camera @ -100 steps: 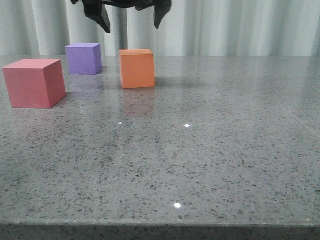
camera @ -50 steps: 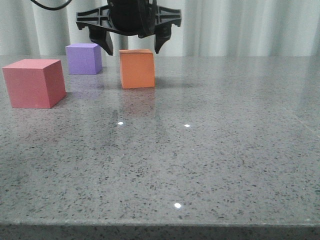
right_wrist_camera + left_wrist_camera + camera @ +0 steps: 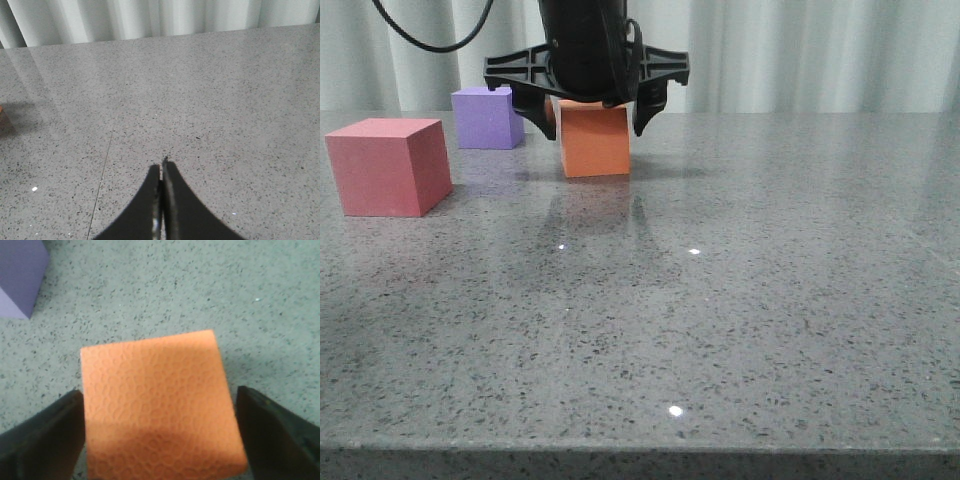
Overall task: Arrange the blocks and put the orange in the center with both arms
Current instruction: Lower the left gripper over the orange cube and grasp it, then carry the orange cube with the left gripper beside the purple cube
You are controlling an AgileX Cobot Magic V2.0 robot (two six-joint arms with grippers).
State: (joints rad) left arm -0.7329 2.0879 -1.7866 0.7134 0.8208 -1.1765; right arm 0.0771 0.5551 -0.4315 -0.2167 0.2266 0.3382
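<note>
We see the left gripper (image 3: pixel 588 105) spread wide, straddling the orange cube (image 3: pixel 595 138), which sits directly beneath and between its fingers (image 3: pixel 42 440), untouched. The right gripper (image 3: pixel 161 200), fingers pressed together, lies well apart.

My view: speckled grey stone table (image 3: pixel 740 300), pale curtains (image 3: pixel 800 55) behind.
I see small light glints on its polished top.

orange cube (image 3: pixel 595 140) upright btwn open left pincer (image 3: pixel 588 110) fingers; purple cube (image 3: pixel 487 117), red-pink cube (image 3: pixel 388 166) left.
</note>
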